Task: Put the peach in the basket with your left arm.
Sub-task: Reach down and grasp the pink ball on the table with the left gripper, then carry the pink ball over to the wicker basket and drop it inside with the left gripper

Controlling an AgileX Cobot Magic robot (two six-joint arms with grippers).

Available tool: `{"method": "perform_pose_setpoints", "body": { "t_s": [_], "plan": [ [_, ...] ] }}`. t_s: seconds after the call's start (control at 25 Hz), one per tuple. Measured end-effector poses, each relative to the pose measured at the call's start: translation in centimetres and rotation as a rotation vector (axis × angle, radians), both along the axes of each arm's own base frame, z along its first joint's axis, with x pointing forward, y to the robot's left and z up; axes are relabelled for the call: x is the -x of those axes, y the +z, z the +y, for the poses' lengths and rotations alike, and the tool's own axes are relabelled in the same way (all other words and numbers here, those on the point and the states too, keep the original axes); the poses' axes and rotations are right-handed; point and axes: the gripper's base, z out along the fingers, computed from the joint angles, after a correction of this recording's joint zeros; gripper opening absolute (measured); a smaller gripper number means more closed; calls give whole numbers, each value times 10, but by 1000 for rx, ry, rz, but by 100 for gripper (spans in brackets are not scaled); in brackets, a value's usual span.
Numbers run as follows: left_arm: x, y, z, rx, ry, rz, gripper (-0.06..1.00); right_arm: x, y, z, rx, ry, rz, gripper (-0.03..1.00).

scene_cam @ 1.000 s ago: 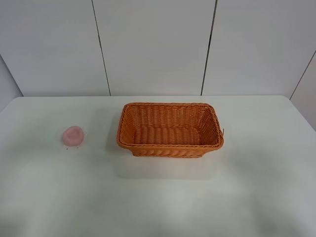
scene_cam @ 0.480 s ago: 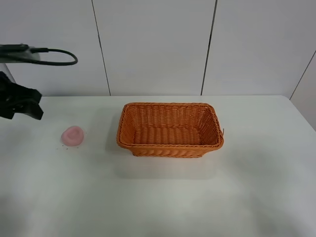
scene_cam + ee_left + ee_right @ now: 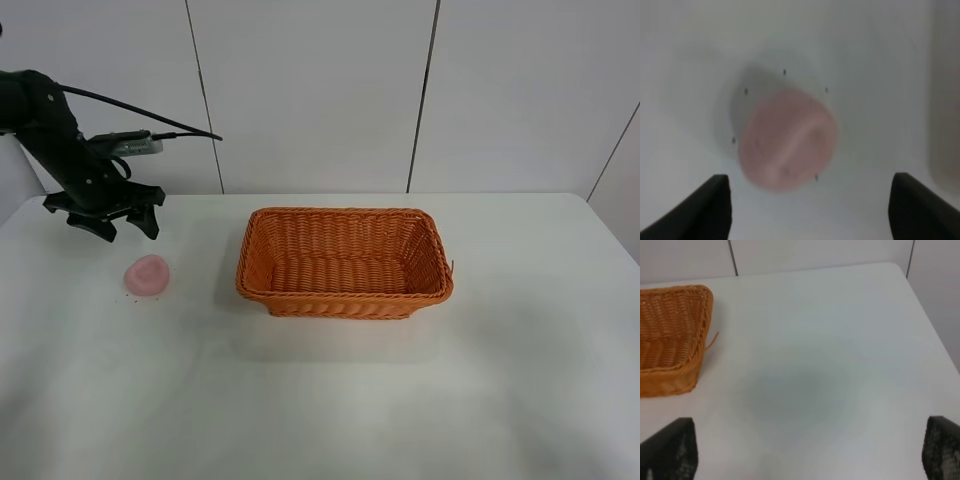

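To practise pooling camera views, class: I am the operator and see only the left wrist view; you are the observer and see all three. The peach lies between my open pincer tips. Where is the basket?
Observer: The basket stands mid-table. In the high view it is to the right of the peach and apart from it.
Operator: Is anything in it?
Observer: No, it is empty.
Operator: And the right pincer?
Observer: The right pincer is open and holds nothing. It is above bare table beside one end of the basket.
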Motion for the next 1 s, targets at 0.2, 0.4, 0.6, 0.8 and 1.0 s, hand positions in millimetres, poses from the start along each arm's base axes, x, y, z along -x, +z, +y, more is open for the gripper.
{"method": "perform_pose_setpoints", "body": {
  "t_s": [0.2,0.4,0.6,0.8,1.0],
  "plan": [
    [-14,-42,0,-5,3,58,76,0,0,0,0,0,0,69],
    [-16,-76,2,-28,-8,118,76,0,0,0,0,0,0,69],
    [-16,-84,3,-40,-14,128,73,0,0,0,0,0,0,69],
    [-16,-78,3,-37,-13,143,27,0,0,0,0,0,0,69],
    [-22,-45,7,-74,2,132,16,0,0,0,0,0,0,69]
  ]
}}
